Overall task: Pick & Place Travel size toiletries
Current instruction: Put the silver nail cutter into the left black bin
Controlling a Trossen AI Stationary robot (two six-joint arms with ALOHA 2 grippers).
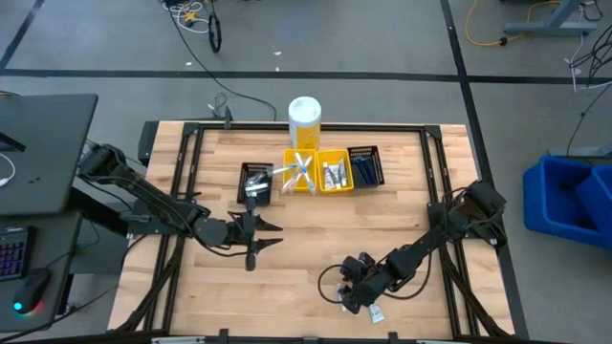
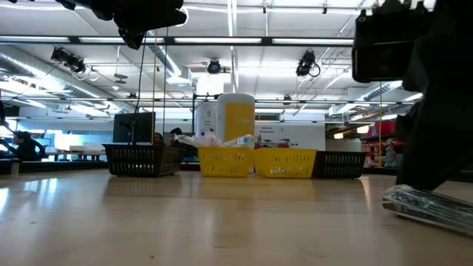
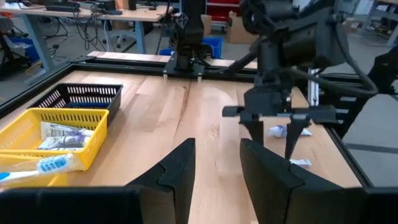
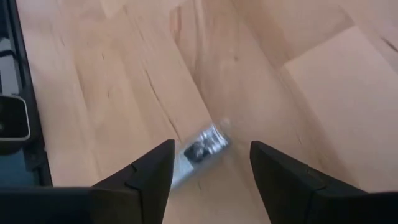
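Observation:
A small clear-wrapped toiletry (image 4: 199, 149) lies flat on the wooden table near its near right edge. My right gripper (image 4: 211, 147) hangs open above it, fingers pointing down, one on each side and apart from it. The left wrist view shows that gripper (image 3: 273, 127) with the wrapped toiletry (image 3: 280, 131) between its fingers and a second small packet (image 3: 301, 163) beside it. The low view shows a wrapped piece (image 2: 429, 203) lying on the table. My left gripper (image 1: 273, 235) waits open, raised over the table's left middle.
Four small bins stand in a row at the far middle: a black bin (image 1: 255, 182), two yellow bins (image 1: 299, 170) (image 1: 335, 172) holding toothbrushes and tubes, and another black bin (image 1: 365, 165). A tall white-and-yellow container (image 1: 304, 119) stands behind them. Bare wood lies between the arms.

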